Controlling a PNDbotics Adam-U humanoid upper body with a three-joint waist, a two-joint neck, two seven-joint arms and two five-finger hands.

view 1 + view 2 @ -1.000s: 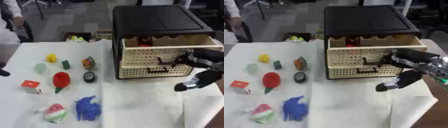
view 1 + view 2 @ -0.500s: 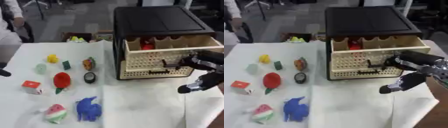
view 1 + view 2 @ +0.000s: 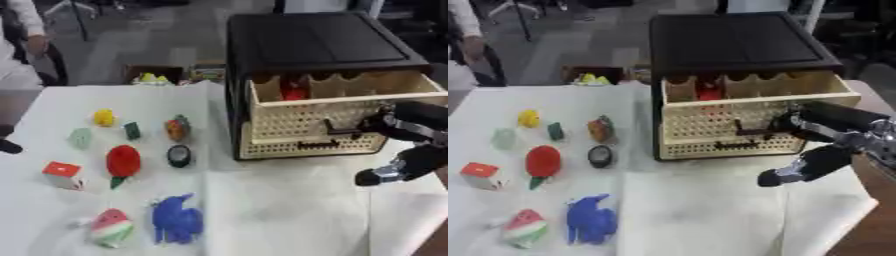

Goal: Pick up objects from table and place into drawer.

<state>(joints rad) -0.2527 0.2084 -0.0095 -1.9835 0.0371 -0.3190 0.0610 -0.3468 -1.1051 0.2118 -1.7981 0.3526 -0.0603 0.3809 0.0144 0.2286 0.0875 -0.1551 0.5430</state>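
Observation:
A black cabinet (image 3: 315, 45) stands at the back right of the table, its top wicker-fronted drawer (image 3: 306, 117) pulled out. A red thing (image 3: 293, 92) lies inside the drawer. My right hand (image 3: 407, 122) is at the drawer front, fingers curled at the dark drawer handle (image 3: 341, 132), thumb (image 3: 798, 170) hanging down. On the white cloth to the left lie a yellow toy (image 3: 104, 117), a pale green piece (image 3: 80, 137), a dark green block (image 3: 132, 130), an orange toy (image 3: 178, 128), a black round thing (image 3: 179, 155), a red fruit (image 3: 122, 161), a red-and-white cube (image 3: 63, 174), a watermelon slice (image 3: 112, 227) and a blue figure (image 3: 178, 218).
A lower drawer (image 3: 311, 147) under the open one is shut. A box (image 3: 162, 75) with yellow things stands on the floor behind the table. A dark shape (image 3: 7, 145) shows at the left edge. The table's right edge (image 3: 868, 210) runs close by my hand.
The top drawer has slid further out toward me, with my right hand moving back along with its front. The toys on the cloth have stayed put.

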